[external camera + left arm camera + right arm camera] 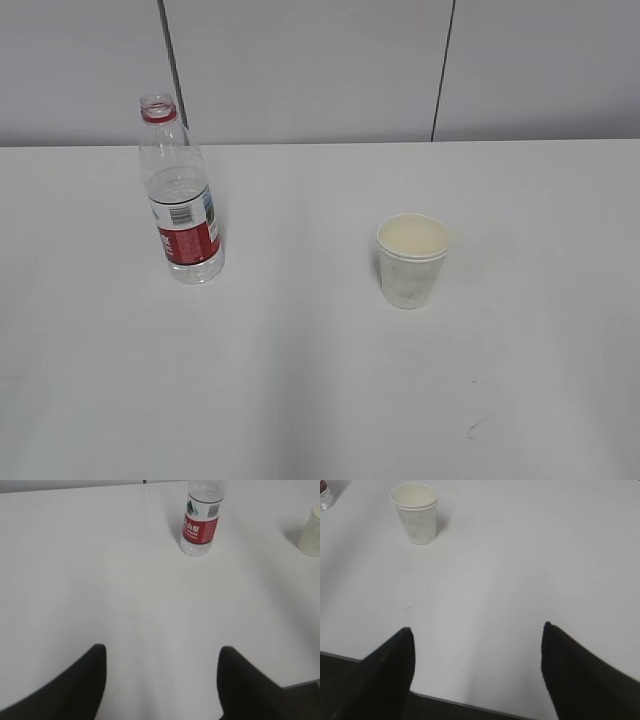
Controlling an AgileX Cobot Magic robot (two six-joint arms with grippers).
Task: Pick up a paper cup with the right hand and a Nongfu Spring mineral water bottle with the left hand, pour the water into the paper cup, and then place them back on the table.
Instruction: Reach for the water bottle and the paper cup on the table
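Observation:
The Nongfu Spring bottle (pixel 181 195) stands upright and capless at the left of the white table (pixel 300 380), with clear water in its lower part. It also shows in the left wrist view (pixel 200 522), far ahead and a little right of my open, empty left gripper (pixel 162 650). The white paper cup (pixel 411 260) stands upright right of centre. It also shows in the right wrist view (pixel 416 514), far ahead and left of my open, empty right gripper (pixel 477 627). Neither arm shows in the exterior view.
A grey panelled wall (pixel 320 60) runs behind the table. A small dark scuff mark (pixel 475 428) lies near the front right. The table's near edge (pixel 470 705) lies under the right gripper. The cup's side shows at the left wrist view's right edge (pixel 311 537).

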